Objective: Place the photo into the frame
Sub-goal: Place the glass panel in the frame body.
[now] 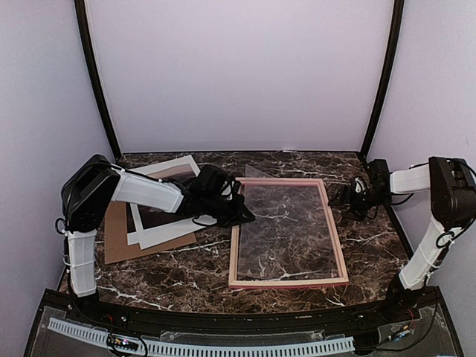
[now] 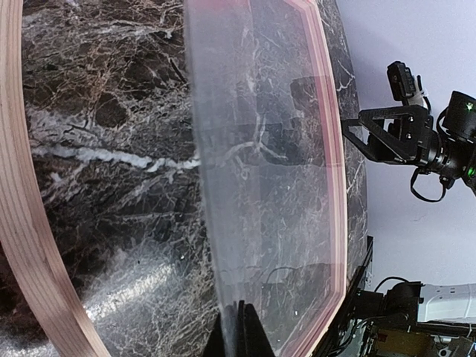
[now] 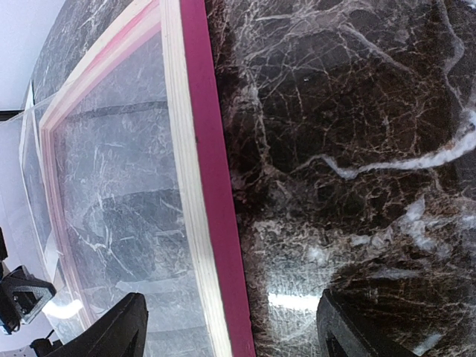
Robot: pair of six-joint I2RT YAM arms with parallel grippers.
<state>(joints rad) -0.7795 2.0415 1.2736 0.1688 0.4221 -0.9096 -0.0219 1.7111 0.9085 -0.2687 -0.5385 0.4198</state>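
Observation:
The frame (image 1: 286, 282) lies flat in the middle of the marble table, pale wood side up, with a pink outer edge (image 3: 212, 186). A clear sheet (image 1: 286, 223) rests slanted over its opening, one corner poking past the far rail. My left gripper (image 1: 244, 216) is shut on the sheet's left edge; in the left wrist view the fingertips (image 2: 236, 312) pinch the sheet (image 2: 253, 186). The photo (image 1: 163, 236) lies to the left, picture side up, partly under my left arm. My right gripper (image 3: 234, 327) stands open, just outside the frame's right rail without touching it.
A brown cardboard board (image 1: 123, 242) lies under the photo at the left. Black corner posts and pale walls close in the table at the back and sides. Bare marble (image 1: 186, 275) shows between the frame and the arm bases.

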